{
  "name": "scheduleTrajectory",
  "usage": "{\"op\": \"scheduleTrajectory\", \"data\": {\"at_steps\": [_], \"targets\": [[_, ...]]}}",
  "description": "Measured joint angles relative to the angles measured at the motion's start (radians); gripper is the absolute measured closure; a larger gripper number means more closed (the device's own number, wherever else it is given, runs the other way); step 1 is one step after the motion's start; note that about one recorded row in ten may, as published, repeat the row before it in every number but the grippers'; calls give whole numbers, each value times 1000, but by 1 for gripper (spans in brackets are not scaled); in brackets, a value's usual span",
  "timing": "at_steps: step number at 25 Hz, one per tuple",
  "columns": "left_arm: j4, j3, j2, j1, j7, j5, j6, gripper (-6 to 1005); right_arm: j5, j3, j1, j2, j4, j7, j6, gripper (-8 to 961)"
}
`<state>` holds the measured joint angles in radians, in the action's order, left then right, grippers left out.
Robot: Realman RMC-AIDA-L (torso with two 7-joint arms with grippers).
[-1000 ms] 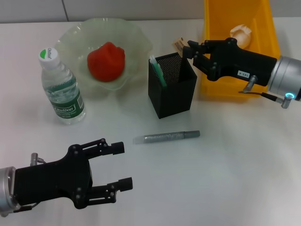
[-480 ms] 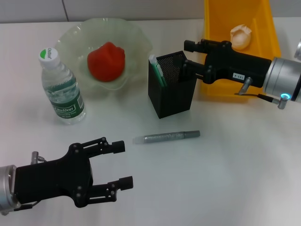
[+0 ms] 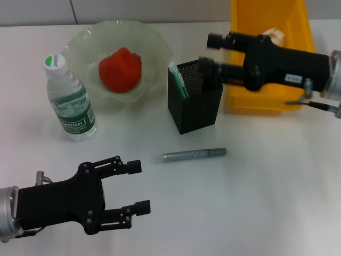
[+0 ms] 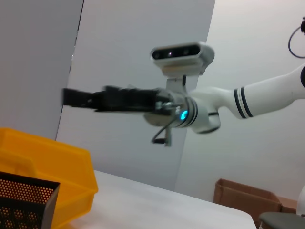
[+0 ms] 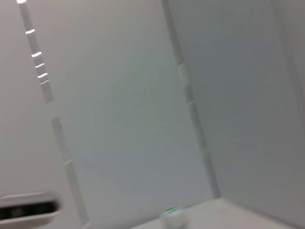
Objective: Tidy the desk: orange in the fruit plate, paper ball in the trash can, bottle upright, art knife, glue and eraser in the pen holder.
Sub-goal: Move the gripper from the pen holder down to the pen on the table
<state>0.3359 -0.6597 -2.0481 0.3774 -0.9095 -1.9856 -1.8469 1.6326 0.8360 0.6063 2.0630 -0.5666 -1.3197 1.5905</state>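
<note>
While the left gripper [image 3: 139, 187] hovers with fingers spread, well in front of the black mesh pen holder [image 3: 194, 97], the clear ribbed plastic bottle [image 3: 68, 100] stands upright to that holder's left. A slim grey glittery pen-shaped tool [image 3: 194, 154] lies just before it. Beside its right rim, the right gripper [image 3: 209, 52] gapes empty.

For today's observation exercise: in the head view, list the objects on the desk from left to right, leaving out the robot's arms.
Water bottle → fruit plate holding the orange → grey pen-like item → black mesh pen holder → yellow bin.
</note>
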Motion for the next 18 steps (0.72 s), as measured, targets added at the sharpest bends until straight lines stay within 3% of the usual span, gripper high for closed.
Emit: {"op": "scheduleTrajectory", "data": {"at_steps": [6, 14, 18], "targets": [[0, -4, 4, 1, 7, -2, 3, 216, 222, 39, 50, -10, -148, -172, 96, 261], [12, -6, 4, -8, 14, -3, 5, 216, 522, 157, 185, 13, -198, -255, 45, 263], [12, -6, 5, -8, 14, -4, 5, 216, 559, 296, 225, 15, -188, -288, -38, 264]]}}
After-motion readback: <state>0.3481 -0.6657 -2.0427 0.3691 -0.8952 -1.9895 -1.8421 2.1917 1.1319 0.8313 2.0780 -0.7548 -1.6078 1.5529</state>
